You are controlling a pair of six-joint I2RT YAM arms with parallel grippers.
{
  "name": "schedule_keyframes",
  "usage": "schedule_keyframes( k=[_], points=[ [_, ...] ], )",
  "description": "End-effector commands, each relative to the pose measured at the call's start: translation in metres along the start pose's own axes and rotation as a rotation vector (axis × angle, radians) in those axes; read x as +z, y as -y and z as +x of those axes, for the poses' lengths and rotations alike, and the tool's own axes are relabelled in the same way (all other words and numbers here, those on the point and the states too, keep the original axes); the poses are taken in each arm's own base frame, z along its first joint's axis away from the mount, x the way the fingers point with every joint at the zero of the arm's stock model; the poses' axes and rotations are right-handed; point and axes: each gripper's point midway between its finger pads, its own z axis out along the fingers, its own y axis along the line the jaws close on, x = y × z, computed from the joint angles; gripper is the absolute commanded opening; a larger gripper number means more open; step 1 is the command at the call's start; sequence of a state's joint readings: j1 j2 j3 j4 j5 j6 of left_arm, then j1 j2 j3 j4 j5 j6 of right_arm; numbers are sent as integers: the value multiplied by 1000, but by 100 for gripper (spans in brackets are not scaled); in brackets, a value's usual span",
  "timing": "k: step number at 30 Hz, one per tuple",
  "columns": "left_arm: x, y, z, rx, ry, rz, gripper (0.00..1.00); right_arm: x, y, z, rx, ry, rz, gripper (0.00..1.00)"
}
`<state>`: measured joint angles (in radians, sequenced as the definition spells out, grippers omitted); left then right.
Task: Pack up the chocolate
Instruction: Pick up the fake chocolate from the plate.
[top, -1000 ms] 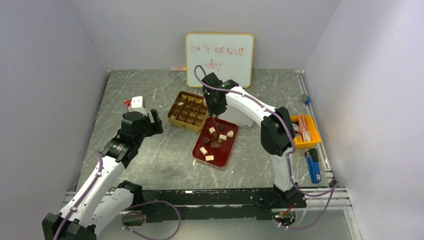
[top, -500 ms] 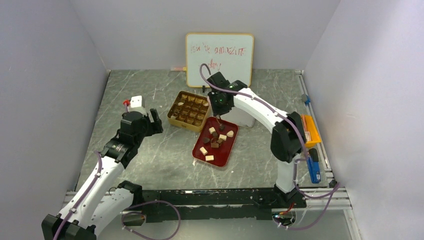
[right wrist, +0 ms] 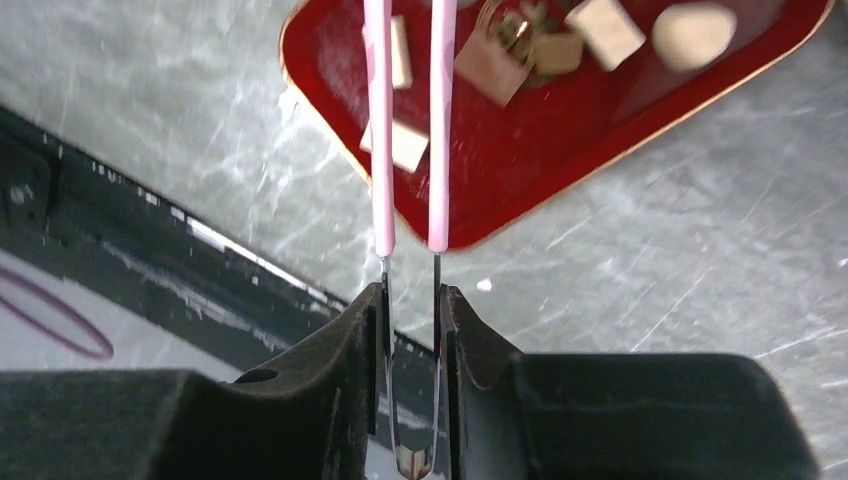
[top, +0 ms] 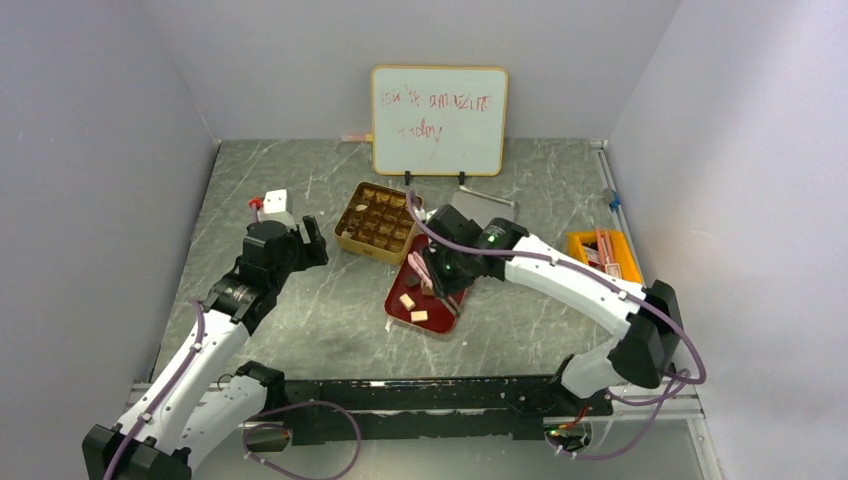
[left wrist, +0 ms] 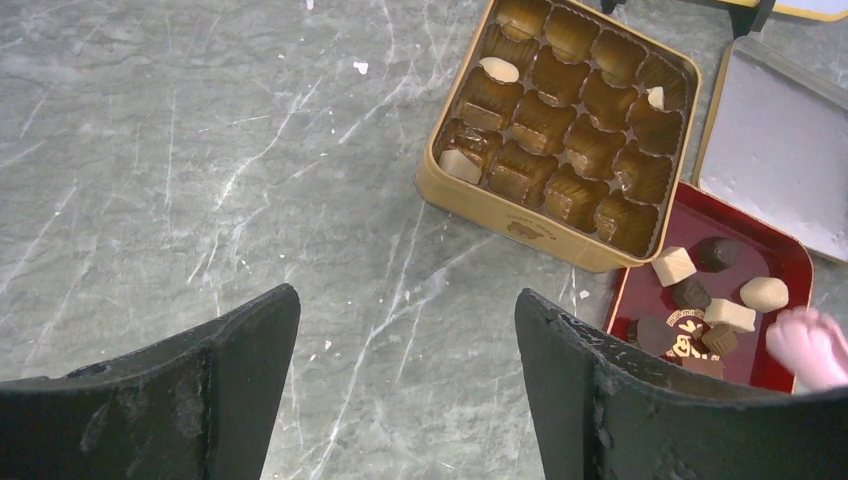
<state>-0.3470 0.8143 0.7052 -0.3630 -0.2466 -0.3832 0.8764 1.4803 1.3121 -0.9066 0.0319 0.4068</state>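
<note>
Chocolate pieces (right wrist: 408, 147) in brown and cream lie loose on the red tray (right wrist: 520, 150). The top view also shows pieces (top: 407, 301) on the tray (top: 398, 316). A few more (left wrist: 498, 69) sit in cups of the gold tin (left wrist: 520, 215), which stands just left of and behind the tray. My right gripper (right wrist: 412, 290) is shut on pink tweezers (right wrist: 381, 130) whose arms reach over the tray. Their tips lie beyond the top edge of the right wrist view. My left gripper (left wrist: 405, 295) hangs open over bare table, left of the tin (top: 375, 222).
The tin's silver lid (left wrist: 775, 150) lies behind the tray. A whiteboard (top: 439, 120) leans on the back wall. An orange bin (top: 603, 255) sits at the right edge. The black base rail (right wrist: 120, 250) runs close to the tray's near corner.
My right arm has swung from over the tray's back edge to low over the tray's near side, elbow out to the right, carrying the tweezers. The left arm has not moved.
</note>
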Motion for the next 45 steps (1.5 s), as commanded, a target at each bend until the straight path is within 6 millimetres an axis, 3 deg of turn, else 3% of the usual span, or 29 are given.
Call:
schedule_keyframes(
  k=[1,6,14,27,40,43,45],
  points=[
    [-4,15,-21,-14,48,49,83,-23,-18,31,-3,-41,-75,28],
    [-4,19,-21,-13,49,56,83,-23,-25,56,-36,-103,-89,30],
    [-7,22,-19,-8,47,58,83,-10,-30,73,-60,-151,-92,38],
    [-7,25,-19,7,43,64,83,17,-34,73,-81,-172,-86,40],
    [-5,23,-17,25,41,56,83,30,-30,67,-100,-177,-44,39],
    [-5,24,-17,25,43,57,84,30,-28,69,-104,-184,-32,37],
    [-5,23,-17,27,42,56,83,30,-27,69,-106,-184,-22,27]
  ],
)
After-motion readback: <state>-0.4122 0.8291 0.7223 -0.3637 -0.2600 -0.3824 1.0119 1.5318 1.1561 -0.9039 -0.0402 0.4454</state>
